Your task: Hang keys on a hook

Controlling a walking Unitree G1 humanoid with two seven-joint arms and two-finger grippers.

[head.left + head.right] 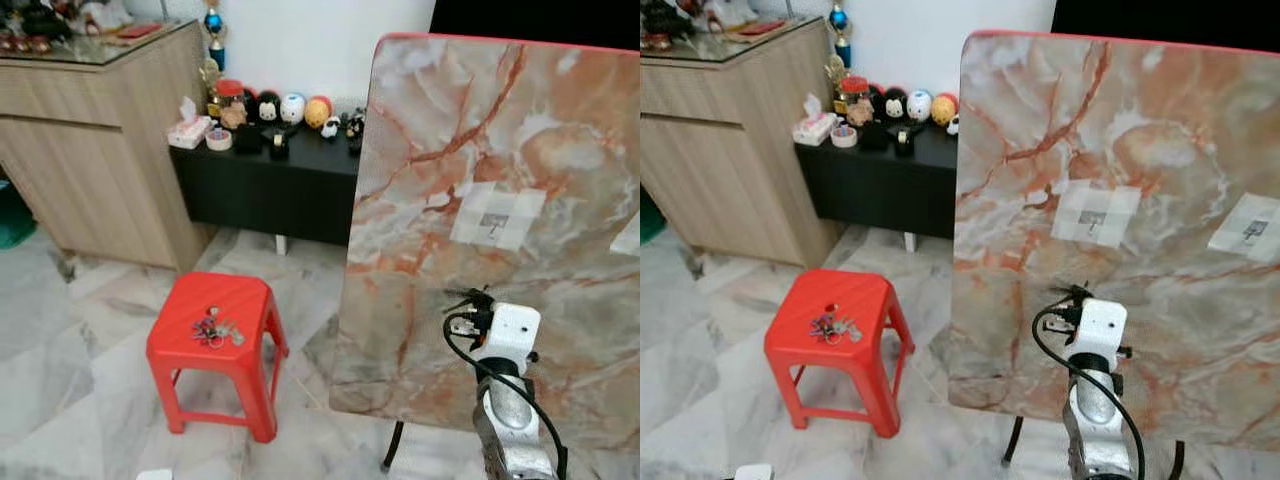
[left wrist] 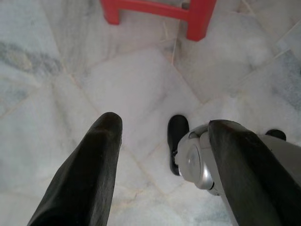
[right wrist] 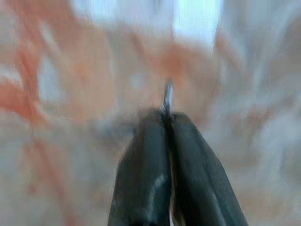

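Right pincer (image 3: 168,117) is up in front of the big upright marble-pattern board w/ red top edge (image 1: 500,150), on the right of the scene. Its 2 black fingers (image 3: 141,160) are pressed together, and a thin silver sliver (image 3: 168,96) pokes out between the tips; view's blurred, can't tell what it is. From the head, the right arm's white wrist block (image 1: 510,330) w/ black cable sits low against the board, below a pale square patch w/ a small dark hook (image 1: 496,222). A 2nd pale patch w/ hook (image 1: 1250,228) sits further right on the board.

Bunch of keys on a ring (image 1: 215,330) is lying on top of the red plastic stool (image 1: 180,345), left of the board and well apart from the right pincer. Stool stands on pale marble-tile floor (image 1: 60,380).

Left pincer (image 2: 162,136) hangs low over the floor, fingers spread wide, nothing between them; red stool legs show at the far side of that view, a black foot of the robot (image 2: 178,136) below.

Far side: low black table (image 1: 270,180) against the white wall, carrying a row of small round toy figures (image 1: 290,108) and a tissue box (image 1: 188,130). Left of it, a light wood cabinet (image 1: 100,140).
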